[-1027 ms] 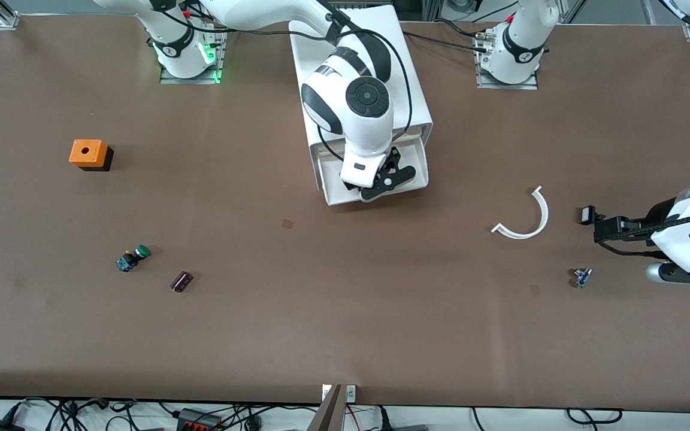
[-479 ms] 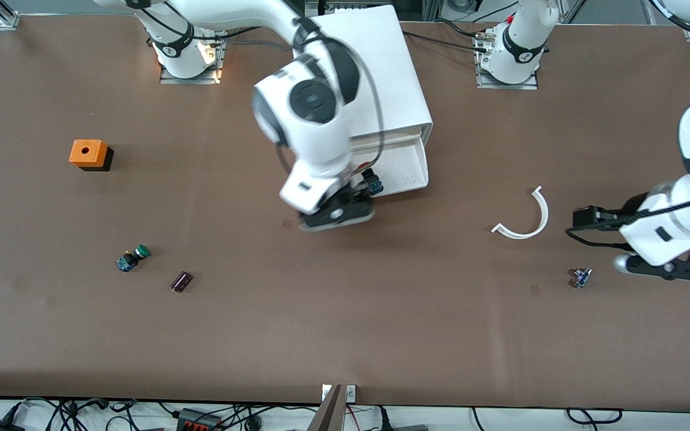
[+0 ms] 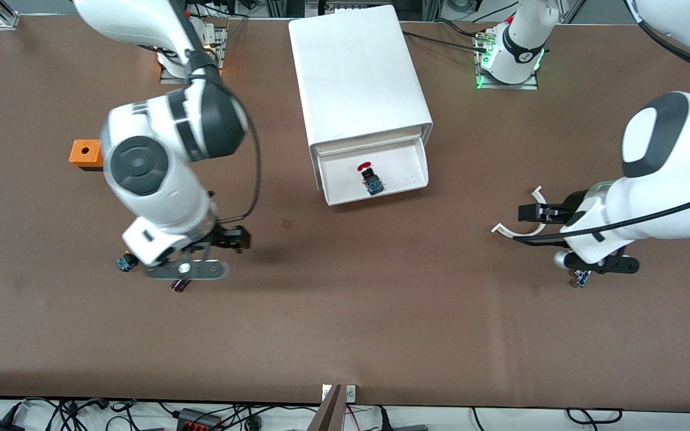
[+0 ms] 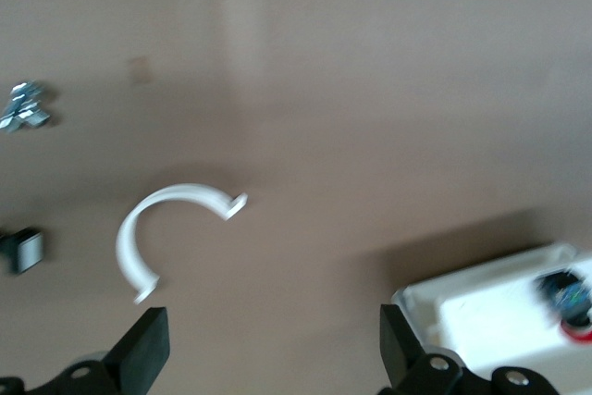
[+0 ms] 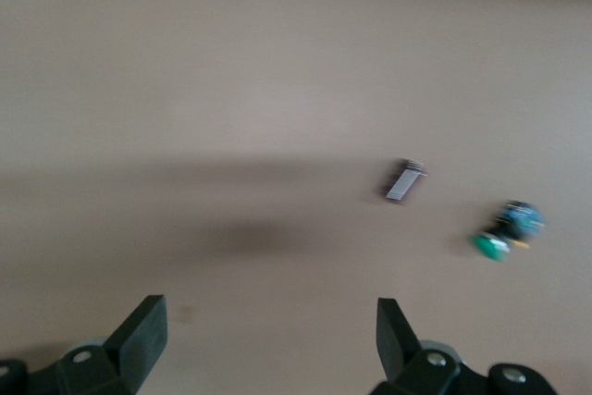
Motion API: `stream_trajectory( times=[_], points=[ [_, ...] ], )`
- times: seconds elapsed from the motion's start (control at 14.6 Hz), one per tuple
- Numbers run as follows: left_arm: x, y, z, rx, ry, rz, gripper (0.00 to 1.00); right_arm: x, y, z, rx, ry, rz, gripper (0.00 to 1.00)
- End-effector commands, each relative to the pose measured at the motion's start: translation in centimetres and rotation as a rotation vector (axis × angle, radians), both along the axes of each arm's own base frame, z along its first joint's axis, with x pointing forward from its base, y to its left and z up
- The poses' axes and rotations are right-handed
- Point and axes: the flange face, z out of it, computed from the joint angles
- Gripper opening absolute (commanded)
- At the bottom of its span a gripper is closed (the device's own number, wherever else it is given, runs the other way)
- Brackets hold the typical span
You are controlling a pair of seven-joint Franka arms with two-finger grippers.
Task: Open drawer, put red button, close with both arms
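The red button (image 3: 369, 176) lies in the open drawer (image 3: 408, 173) of the white cabinet (image 3: 357, 66); it also shows blurred in the left wrist view (image 4: 569, 298). My right gripper (image 3: 186, 272) is open and empty over the table, toward the right arm's end, above the green-capped button (image 5: 504, 233) and a dark small part (image 5: 404, 180); its fingers (image 5: 139, 330) stand wide apart. My left gripper (image 3: 599, 263) is open and empty over the table toward the left arm's end, beside a white curved piece (image 4: 153, 238). Its fingers (image 4: 148, 344) are wide apart, with the drawer's corner (image 4: 490, 307) in sight.
An orange box with a hole (image 3: 84, 152) stands toward the right arm's end. The green button's blue body (image 3: 124, 262) and the dark part (image 3: 178, 286) peek out under the right hand. A white curved piece (image 3: 521, 230) and a small blue connector (image 3: 580, 277) lie under the left hand.
My right gripper left the drawer and swung toward the right arm's end, leaving the red button in the drawer. My left arm moved in toward the white curved piece.
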Motion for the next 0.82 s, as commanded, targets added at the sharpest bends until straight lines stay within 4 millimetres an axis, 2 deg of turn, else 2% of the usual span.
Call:
stream_trajectory(
  times=[0.0,0.21,0.27,0.41,0.55,0.62,0.68,0.75],
  points=[
    [-0.7,-5.2,-4.0,-0.023,-0.071,0.062,1.00,0.4,-7.4,2.0,0.010,0.050,0.033,1.00],
    [-2.2,-13.2,-9.0,-0.028,-0.128,0.139,1.00,0.4,-13.5,3.4,0.029,0.057,0.007,1.00],
    [-2.5,-15.1,-10.5,-0.042,-0.145,0.158,1.00,0.2,-15.3,4.0,0.036,0.057,-0.009,1.00],
    [-3.9,-20.3,-13.0,-0.071,-0.171,0.190,1.00,-0.6,-17.6,4.7,0.047,0.071,-0.009,1.00],
    [-5.7,-23.0,-15.6,-0.051,-0.128,0.206,1.00,-1.1,-19.3,5.4,0.049,0.083,-0.016,1.00],
    [-6.8,-23.5,-16.6,-0.035,-0.109,0.195,1.00,-1.2,-20.0,5.5,0.047,0.090,-0.025,1.00],
    [-7.8,-23.5,-17.7,-0.018,-0.089,0.183,1.00,-1.6,-21.3,6.8,0.058,0.076,-0.041,1.00],
    [-8.6,-23.7,-18.4,-0.008,-0.074,0.173,1.00,-2.0,-22.2,7.1,0.069,0.077,-0.054,1.00]
  ],
)
